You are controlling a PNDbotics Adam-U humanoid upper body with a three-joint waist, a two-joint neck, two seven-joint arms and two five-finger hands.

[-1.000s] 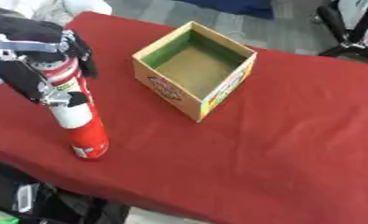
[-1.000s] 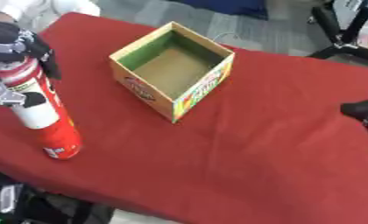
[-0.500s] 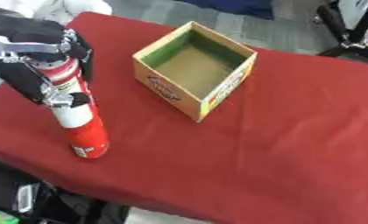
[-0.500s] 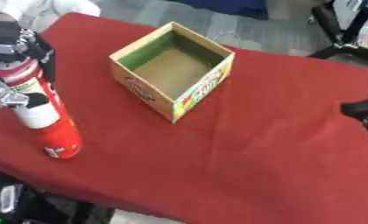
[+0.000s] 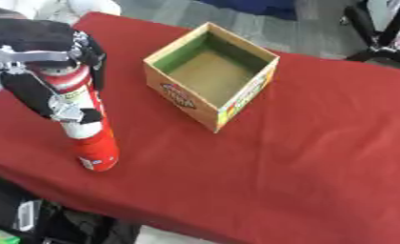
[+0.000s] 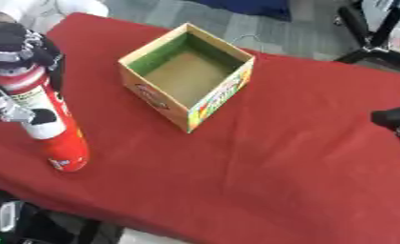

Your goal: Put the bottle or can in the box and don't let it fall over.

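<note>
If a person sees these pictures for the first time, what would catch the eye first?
Probably the tall red can at the left of the red table, with the left robot hand curled round its top. Next, the open empty cardboard box standing to its right, further back.

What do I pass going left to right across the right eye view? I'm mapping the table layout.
Left hand gripping the red can → open cardboard box → right hand at the right edge.
</note>
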